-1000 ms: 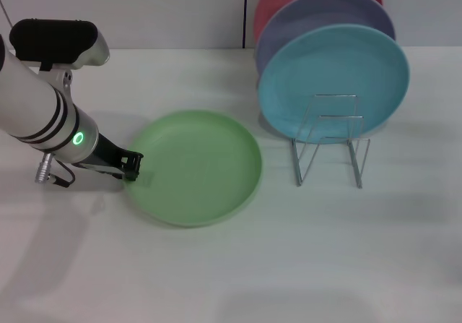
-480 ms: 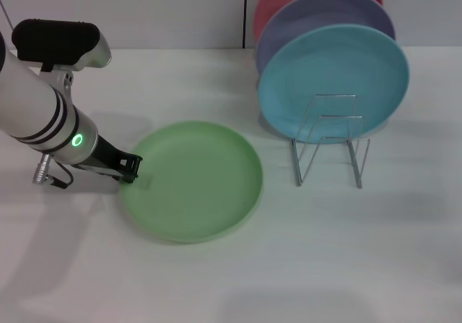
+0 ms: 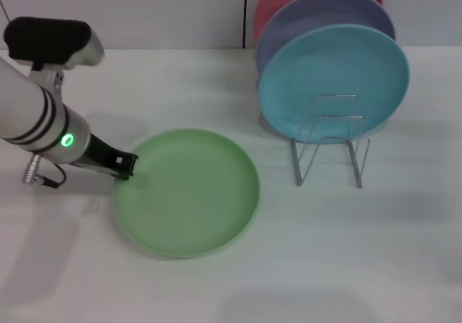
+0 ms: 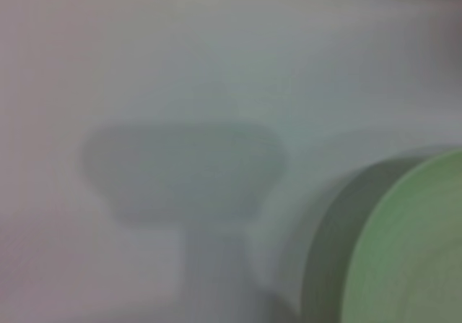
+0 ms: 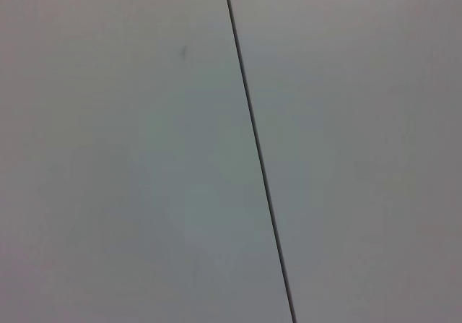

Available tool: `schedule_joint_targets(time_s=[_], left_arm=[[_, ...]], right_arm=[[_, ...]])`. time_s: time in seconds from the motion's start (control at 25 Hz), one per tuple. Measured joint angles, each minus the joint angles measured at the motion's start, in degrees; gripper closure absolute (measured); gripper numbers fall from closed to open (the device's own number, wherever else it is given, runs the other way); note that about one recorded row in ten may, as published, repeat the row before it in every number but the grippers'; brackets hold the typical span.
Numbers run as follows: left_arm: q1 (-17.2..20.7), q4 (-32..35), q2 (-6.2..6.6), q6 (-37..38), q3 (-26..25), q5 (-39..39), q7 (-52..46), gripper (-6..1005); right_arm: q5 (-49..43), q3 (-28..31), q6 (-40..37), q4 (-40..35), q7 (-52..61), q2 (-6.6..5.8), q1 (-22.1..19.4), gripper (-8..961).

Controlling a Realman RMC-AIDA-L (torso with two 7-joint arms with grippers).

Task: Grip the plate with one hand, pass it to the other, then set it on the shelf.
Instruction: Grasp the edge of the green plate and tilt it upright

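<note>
Plate (image 3: pixel 188 191) lies flat on the worktop (image 3: pixel 289 265), beside the shelf (image 3: pixel 330 139); my left gripper (image 3: pixel 127 165) pinches its rim. I should lift level, gently.

The left gripper (image 3: pixel 128 165) sits at the green plate's (image 3: pixel 189 193) left rim on the bench (image 3: pixel 325 251); the wire shelf (image 3: pixel 330 146) stands apart, right.

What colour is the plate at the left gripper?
Light green plate, clearest in the head view.
</note>
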Motion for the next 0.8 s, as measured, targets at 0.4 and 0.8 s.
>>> schedule_joint_targets(time_s=[0.4, 0.8], left_arm=[[7.1, -8.5, 0.01, -0.6, -5.8, -7.0, 7.6, 958], [13.2, -8.8, 0.0, 2.2, -13.9, -18.9, 20.5, 959]], right_arm=[[0.5, 0.0, 0.7, 0.0, 1.0, 0.09, 0.3, 499], [0.7, 0.1, 0.8, -0.2, 2.5, 0.23, 0.1, 500]])
